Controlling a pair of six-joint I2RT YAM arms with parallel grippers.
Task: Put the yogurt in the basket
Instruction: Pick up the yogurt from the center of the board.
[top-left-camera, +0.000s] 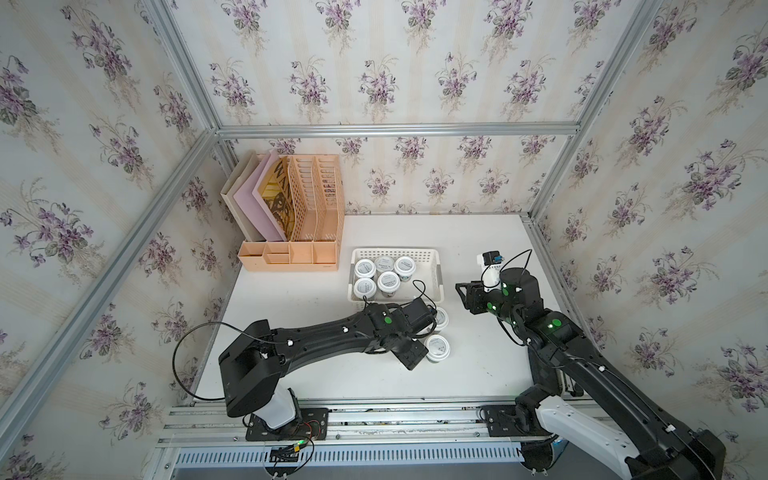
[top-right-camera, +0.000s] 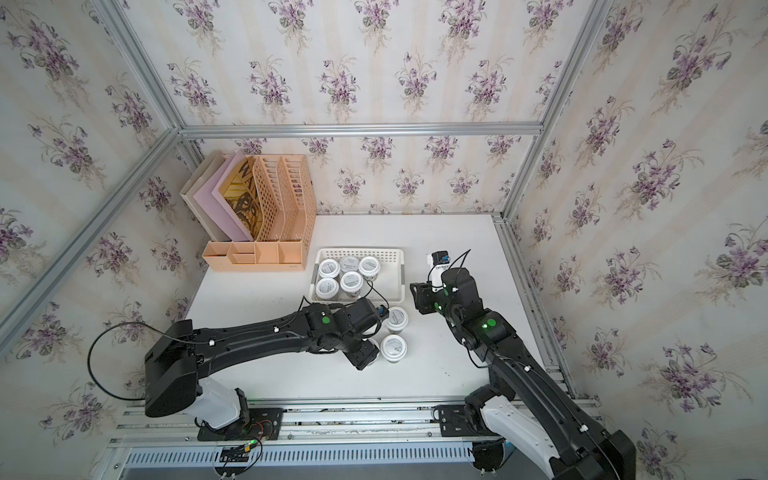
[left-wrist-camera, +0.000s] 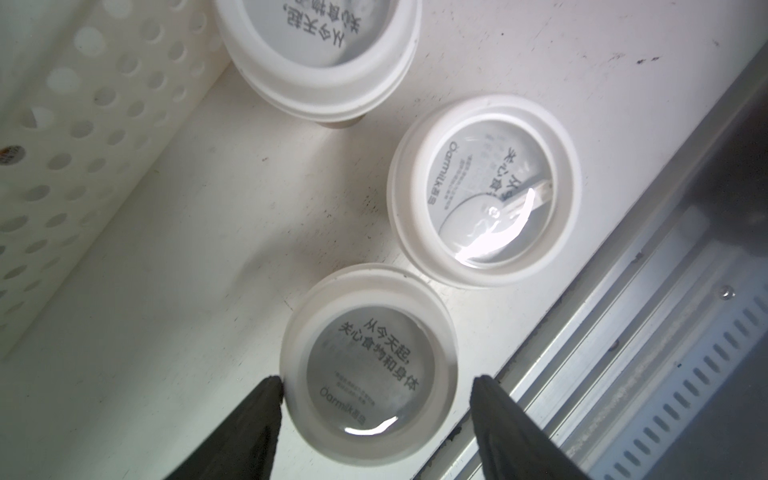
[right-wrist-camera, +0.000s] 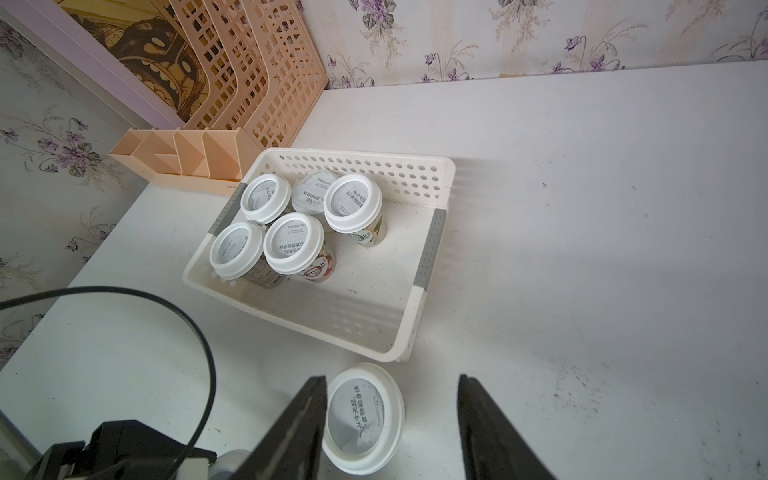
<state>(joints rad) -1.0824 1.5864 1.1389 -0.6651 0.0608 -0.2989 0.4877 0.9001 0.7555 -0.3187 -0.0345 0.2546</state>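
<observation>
Left gripper straddles a yogurt cup just near of the basket
Jaws part-open, nothing gripped; only one finger touches its rim, so closing may shove the cup into its neighbour or tip it.

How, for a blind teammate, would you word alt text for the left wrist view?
Two dark fingers of the left gripper flank a white-lidded yogurt cup on the table, one against its rim, one clear. A second cup stands beyond, a third cup beside the perforated basket.
</observation>
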